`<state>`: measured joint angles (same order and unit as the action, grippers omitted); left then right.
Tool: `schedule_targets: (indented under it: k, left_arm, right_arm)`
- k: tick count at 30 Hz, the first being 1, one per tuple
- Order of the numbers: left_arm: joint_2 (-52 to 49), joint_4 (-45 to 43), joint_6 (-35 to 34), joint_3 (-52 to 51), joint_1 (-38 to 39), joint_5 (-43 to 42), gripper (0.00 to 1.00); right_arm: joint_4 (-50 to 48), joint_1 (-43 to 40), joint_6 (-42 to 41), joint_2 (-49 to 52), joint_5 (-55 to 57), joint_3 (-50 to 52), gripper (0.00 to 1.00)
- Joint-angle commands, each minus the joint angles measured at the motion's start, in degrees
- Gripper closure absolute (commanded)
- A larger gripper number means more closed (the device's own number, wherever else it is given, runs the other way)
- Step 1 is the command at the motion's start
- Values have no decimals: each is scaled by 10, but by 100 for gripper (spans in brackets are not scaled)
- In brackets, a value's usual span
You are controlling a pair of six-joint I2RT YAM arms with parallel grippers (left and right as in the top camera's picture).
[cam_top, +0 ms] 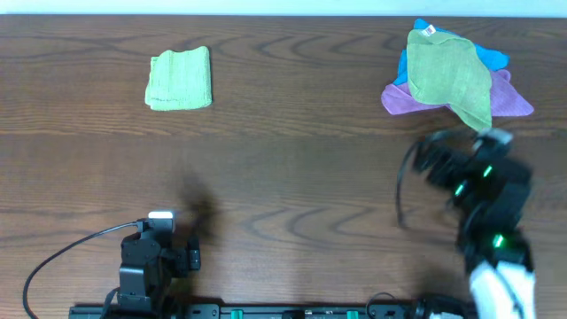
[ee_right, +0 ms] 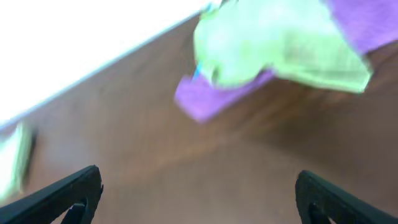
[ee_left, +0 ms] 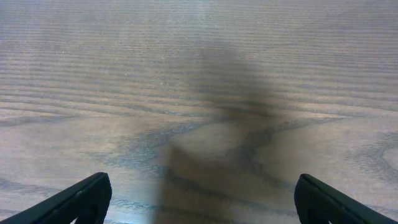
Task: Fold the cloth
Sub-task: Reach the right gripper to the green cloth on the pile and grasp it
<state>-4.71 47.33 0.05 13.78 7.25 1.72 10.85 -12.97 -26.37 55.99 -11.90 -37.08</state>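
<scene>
Cloth [cam_top: 447,75] lies at the far right of the bench [cam_top: 292,159], draped loose and rumpled over a blue cloth [cam_top: 494,58] and a purple cloth [cam_top: 399,99]. Its white tag [cam_top: 430,31] is at the far corner, and one corner trails toward the near side, just beside the right arm. No crease is made, so by my reading the task is at its opening step: reaching in to lift the cloth off the pile, with the folding itself not begun. Right gripper [cam_top: 431,152] is near the pile's near edge but apart from it, touching nothing. In the right wrist view the jaws stand wide open and empty, with bare wood between them and the cloth [ee_right: 273,43] ahead and off to the upper right; that view is blurred, so fine detail is lost. The arm rises from the near right edge and angles in toward the pile, with the wrist aimed somewhat left of it. The next move probably calls for swinging toward the trailing corner, coming down on the top layer only so the purple and blue stay put, then drawing the cloth onto open wood to spread it flat. Risk, as I judge it: soft pile, layers may snag and come along. Left gripper [ee_left: 202,180] is low at the near left, well apart from everything, jaws fully spread over bare bench, holding nothing. A small folded green cloth [cam_top: 180,80] sits far left, not in play.
</scene>
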Motion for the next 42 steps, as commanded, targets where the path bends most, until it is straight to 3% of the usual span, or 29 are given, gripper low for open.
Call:
schedule_targets:
  k: [1, 5, 9, 17, 37, 42]
  left_arm:
    - [7, 38, 8, -6, 2, 2, 5]
    - [7, 38, 8, -6, 2, 2, 5]
    - [7, 38, 8, -6, 2, 2, 5]
    - [7, 38, 8, -6, 2, 2, 5]
    - [7, 38, 8, -6, 2, 2, 5]
    - [7, 38, 8, -6, 2, 2, 5]
  right_arm:
    - [-45, -43, -174, 111, -32, -70, 1]
    - [-165, -52, -363, 236, -38, -90, 1]
    - [-363, -50, -470, 356, -105, -90, 1]
    - [-548, -50, -557, 510, -185, -90, 1]
    - [-486, -69, -555, 508, -259, -90, 1]
    - [-441, -86, -459, 508, -215, -92, 1]
